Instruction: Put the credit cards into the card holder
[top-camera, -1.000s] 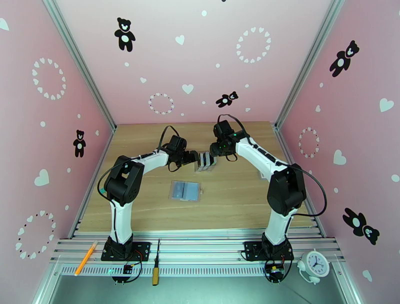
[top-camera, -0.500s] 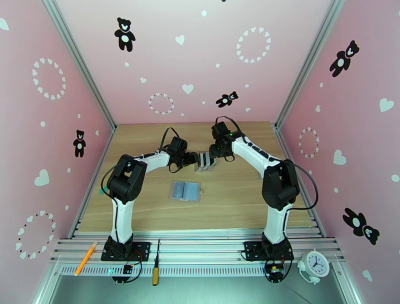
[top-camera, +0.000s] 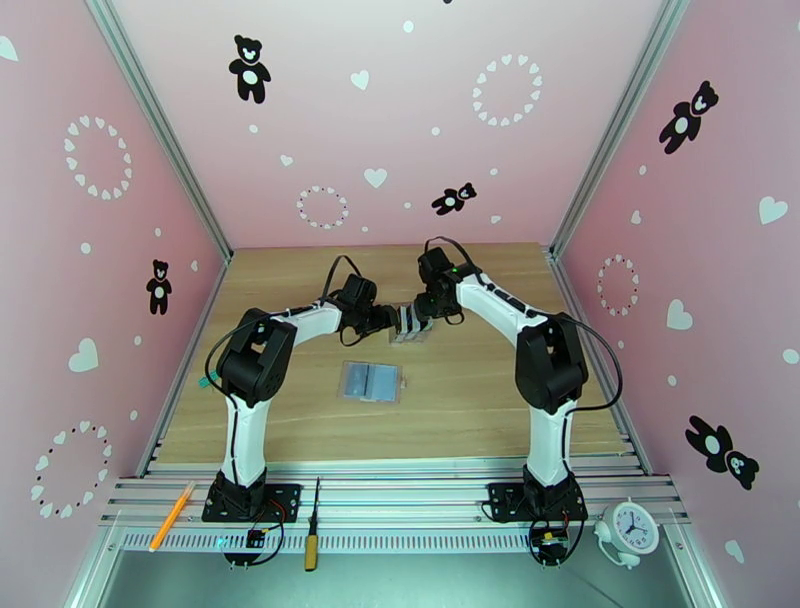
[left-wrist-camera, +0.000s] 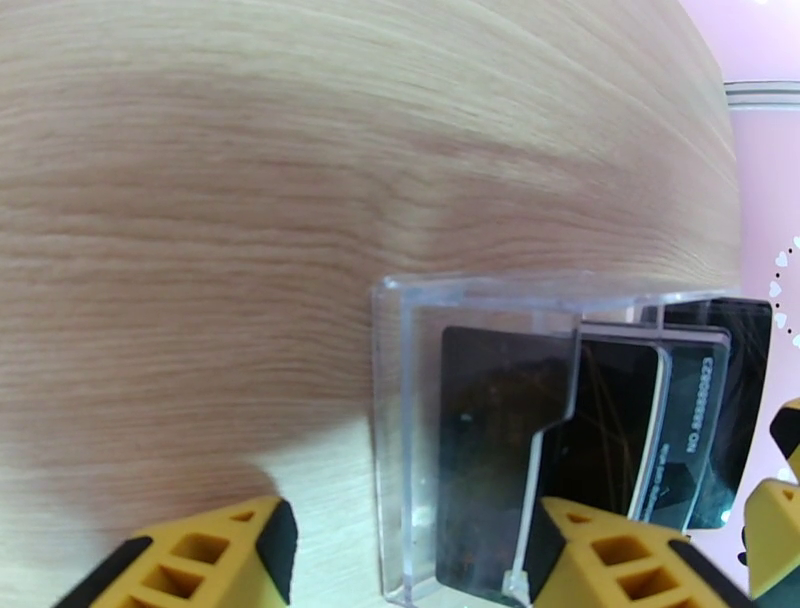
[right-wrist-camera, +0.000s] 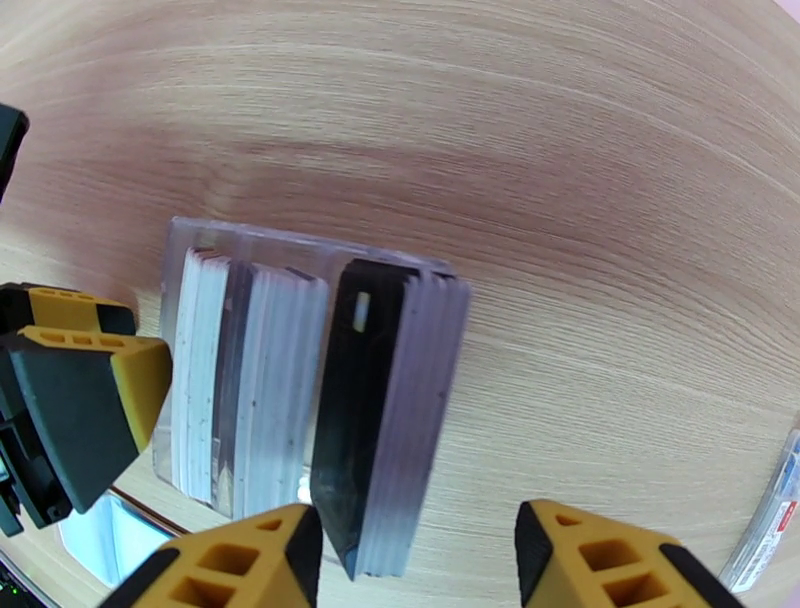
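We're watching 2 pincers meet at the clear rack (top-camera: 410, 327): left gripper (left-wrist-camera: 405, 545) released, jaws straddling its end wall, and right gripper (right-wrist-camera: 415, 545) released, jaws astride the upright credit cards (right-wrist-camera: 365, 400). The card holder (top-camera: 371, 381) lies open at 7 o'clock from the rack

You're looking at a robot lab booth: pink panels (top-camera: 400, 120) printed with bears and hearts wall in a wooden table (top-camera: 470, 400), aluminium framing (top-camera: 163, 130) joins them, and slotted rails (top-camera: 400, 495) at the near edge carry bolted arm bases (top-camera: 250, 500).
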